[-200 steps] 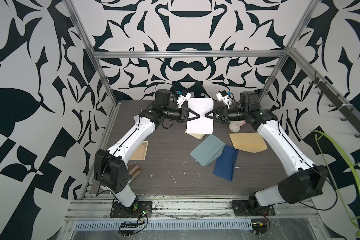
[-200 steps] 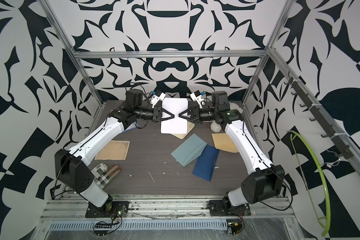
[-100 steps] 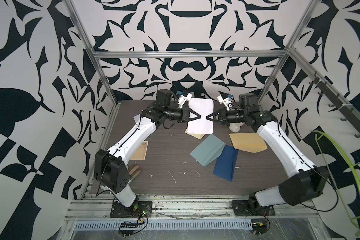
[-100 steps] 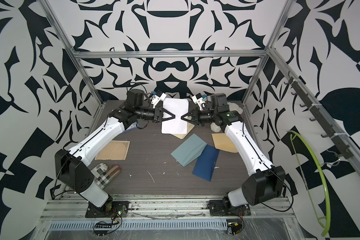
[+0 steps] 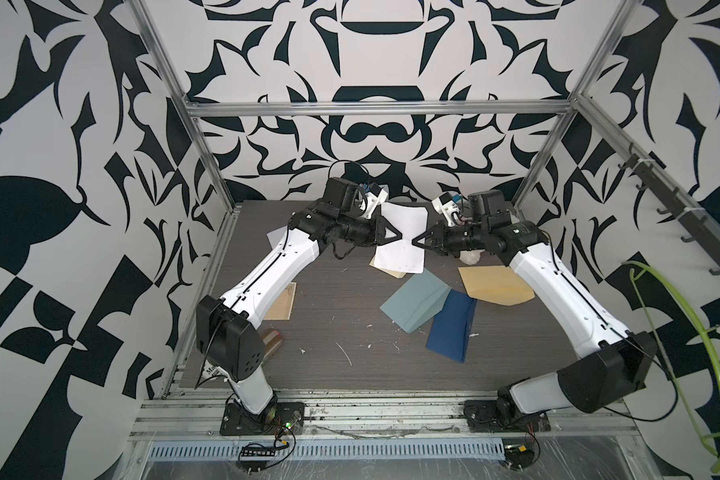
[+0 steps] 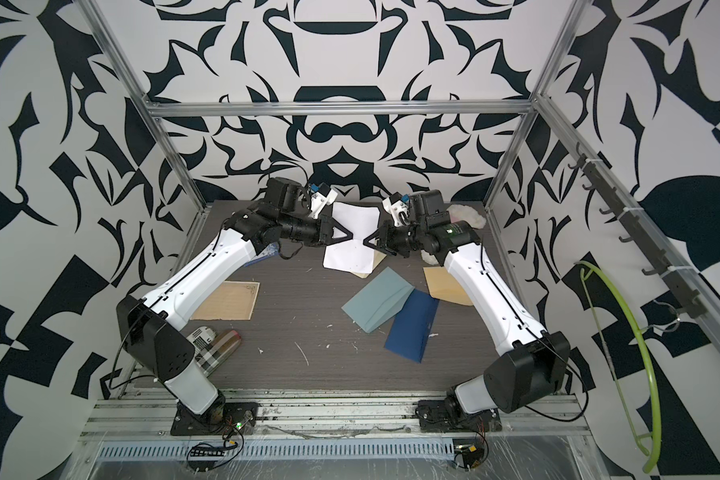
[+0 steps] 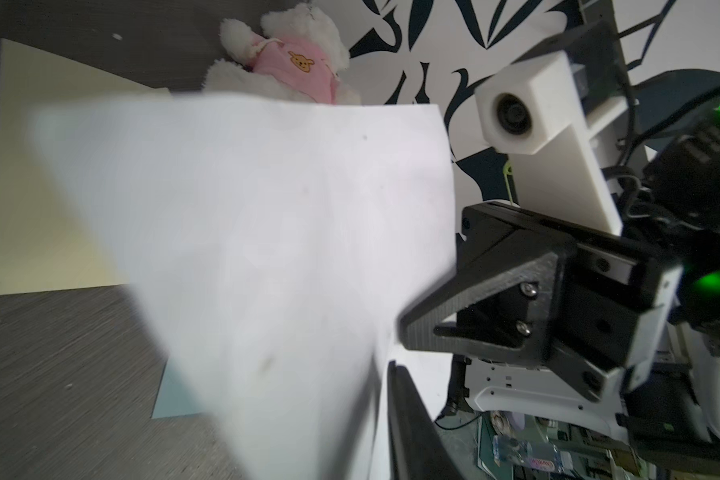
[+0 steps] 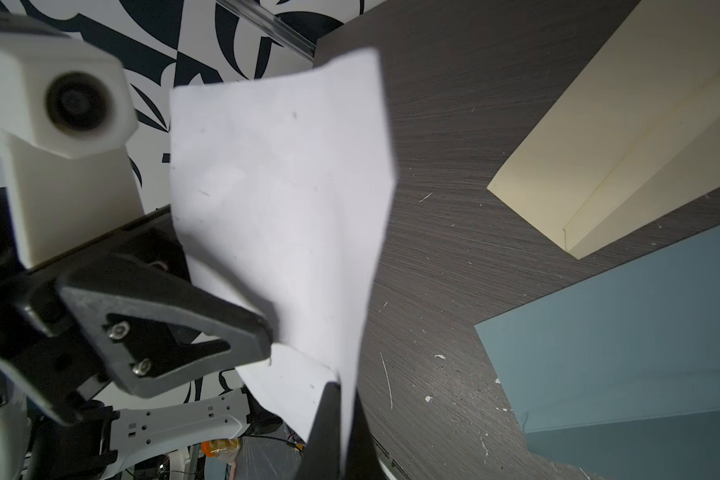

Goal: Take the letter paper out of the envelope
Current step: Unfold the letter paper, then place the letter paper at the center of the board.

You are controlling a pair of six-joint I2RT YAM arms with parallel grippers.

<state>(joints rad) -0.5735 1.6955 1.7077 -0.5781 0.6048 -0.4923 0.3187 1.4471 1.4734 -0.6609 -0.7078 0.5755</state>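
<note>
The paper hangs in the air over the far part of the surface, clear of every envelope. In both top views it stands roughly upright, pinched in at the middle, where the two claws meet tip to tip.

The right claw is clenched on the sheet's edge. In the right wrist view the paper runs down into that claw's own finger at the frame's edge. The left claw has its tip against the opposite edge. Whether it grips or has let go cannot be told: in the right wrist view only one of its fingers shows, lying against the sheet. In the left wrist view the paper is blurred.

The cream envelope lies flat on the surface, partly hidden behind the paper in a top view. The right wrist view shows its flap open.

Nearer the front lie a light blue envelope and a dark blue one, overlapping. A tan envelope lies beside the right arm. A plush toy sits near the back wall.
</note>
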